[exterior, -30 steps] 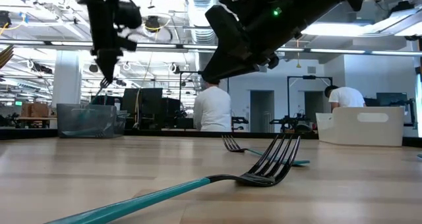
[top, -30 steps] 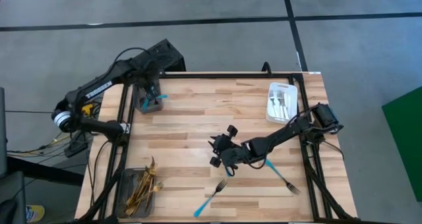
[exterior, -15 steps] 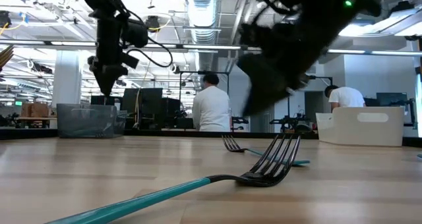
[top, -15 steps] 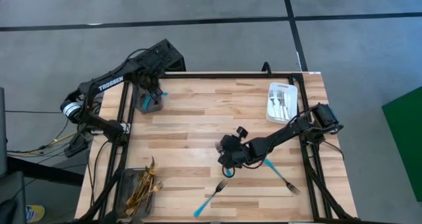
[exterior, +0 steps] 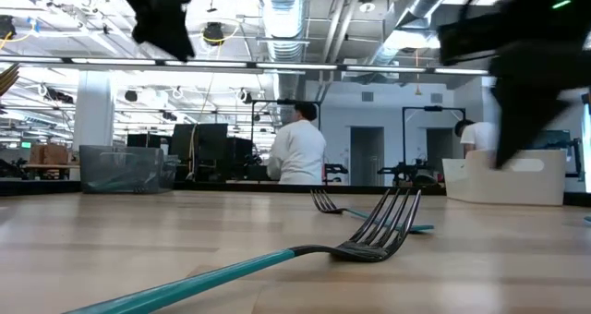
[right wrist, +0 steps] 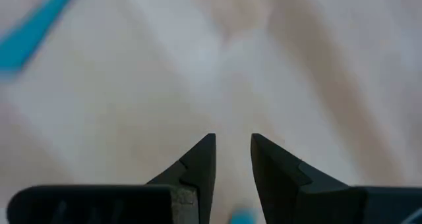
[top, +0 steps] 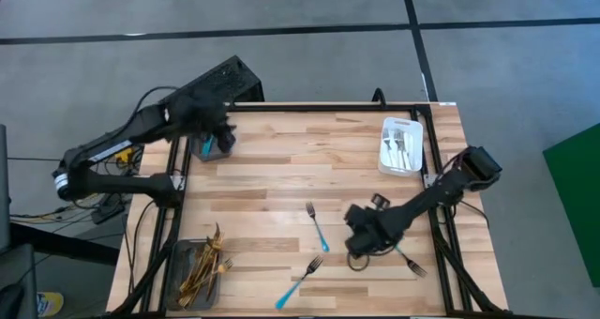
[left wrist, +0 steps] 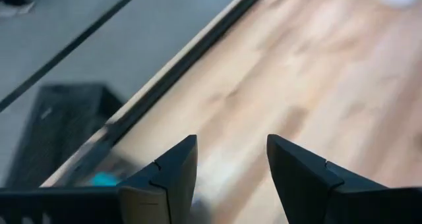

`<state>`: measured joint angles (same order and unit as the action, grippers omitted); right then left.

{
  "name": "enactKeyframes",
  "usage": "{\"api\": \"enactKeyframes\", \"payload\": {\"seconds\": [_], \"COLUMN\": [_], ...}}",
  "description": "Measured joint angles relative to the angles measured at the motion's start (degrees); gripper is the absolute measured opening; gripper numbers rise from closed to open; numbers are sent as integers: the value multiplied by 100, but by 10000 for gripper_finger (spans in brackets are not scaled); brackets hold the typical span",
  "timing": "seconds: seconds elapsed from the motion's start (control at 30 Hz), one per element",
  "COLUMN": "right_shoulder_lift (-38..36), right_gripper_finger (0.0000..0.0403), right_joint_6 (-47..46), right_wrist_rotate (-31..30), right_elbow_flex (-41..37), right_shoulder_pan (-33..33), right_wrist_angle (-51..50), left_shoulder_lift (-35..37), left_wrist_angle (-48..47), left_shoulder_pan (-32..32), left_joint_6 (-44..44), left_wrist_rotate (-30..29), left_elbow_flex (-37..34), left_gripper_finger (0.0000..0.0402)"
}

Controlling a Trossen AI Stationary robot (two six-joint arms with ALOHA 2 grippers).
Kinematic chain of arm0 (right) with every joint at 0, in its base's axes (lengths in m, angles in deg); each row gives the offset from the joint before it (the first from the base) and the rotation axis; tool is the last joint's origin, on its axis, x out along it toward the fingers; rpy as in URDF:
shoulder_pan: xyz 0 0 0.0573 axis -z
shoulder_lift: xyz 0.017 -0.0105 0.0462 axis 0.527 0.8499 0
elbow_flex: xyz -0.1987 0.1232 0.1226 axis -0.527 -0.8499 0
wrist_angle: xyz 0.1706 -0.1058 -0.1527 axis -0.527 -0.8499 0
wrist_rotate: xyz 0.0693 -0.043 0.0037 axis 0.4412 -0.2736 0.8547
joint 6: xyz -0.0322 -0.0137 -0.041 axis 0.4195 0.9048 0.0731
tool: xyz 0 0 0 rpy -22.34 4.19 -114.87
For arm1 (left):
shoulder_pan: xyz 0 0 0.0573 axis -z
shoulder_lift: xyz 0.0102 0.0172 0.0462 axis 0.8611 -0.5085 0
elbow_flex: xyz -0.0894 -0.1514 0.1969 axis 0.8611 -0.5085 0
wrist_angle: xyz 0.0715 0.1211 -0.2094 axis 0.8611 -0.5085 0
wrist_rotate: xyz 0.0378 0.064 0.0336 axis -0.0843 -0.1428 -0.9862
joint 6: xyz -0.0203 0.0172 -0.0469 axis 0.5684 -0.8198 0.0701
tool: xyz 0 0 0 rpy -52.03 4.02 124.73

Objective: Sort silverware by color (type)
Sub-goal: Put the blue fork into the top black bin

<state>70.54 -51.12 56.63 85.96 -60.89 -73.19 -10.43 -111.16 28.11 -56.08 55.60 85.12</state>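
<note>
Since the earlier frame, the right gripper point(top: 361, 246) has moved toward the table's right front, low over the wood beside a turquoise-handled fork point(top: 405, 259), its fingers point(right wrist: 198, 165) parted and empty. Another turquoise-handled fork point(top: 316, 221) now lies mid-table. Above the grey tray point(top: 212, 147), the left gripper point(top: 223, 136) stands open.

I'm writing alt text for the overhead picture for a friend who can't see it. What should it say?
Two dark robot arms work over a wooden table: the left gripper sits at a grey tray at the far left corner, and the right gripper is low over a turquoise-handled fork. Two more turquoise-handled forks lie loose; gold utensils fill one tray, silver ones a white tray.
</note>
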Motion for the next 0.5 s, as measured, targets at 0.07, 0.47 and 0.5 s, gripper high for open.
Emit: {"api": "enactKeyframes", "payload": {"seconds": [0.07,0.47,0.5], "right_shoulder_lift": [-73,43,45], "right_gripper_finger": [121,120,120], "right_joint_6": [-189,-935,-1057], "right_wrist_rotate": [465,2056,2071], "right_elbow_flex": [0,-222,-225], "right_shoulder_pan": [-189,-1203,-1273], "right_wrist_angle": [-198,-432,-571], "left_shoulder_lift": [150,-332,-407], "left_wrist_angle": [119,190,190], "left_shoulder_pan": [541,3455,3575], "left_joint_6": [205,1152,1186], "left_wrist_rotate": [-94,-2215,-2295], "left_elbow_flex": [0,0,0], "left_gripper_finger": [171,171,171]}}
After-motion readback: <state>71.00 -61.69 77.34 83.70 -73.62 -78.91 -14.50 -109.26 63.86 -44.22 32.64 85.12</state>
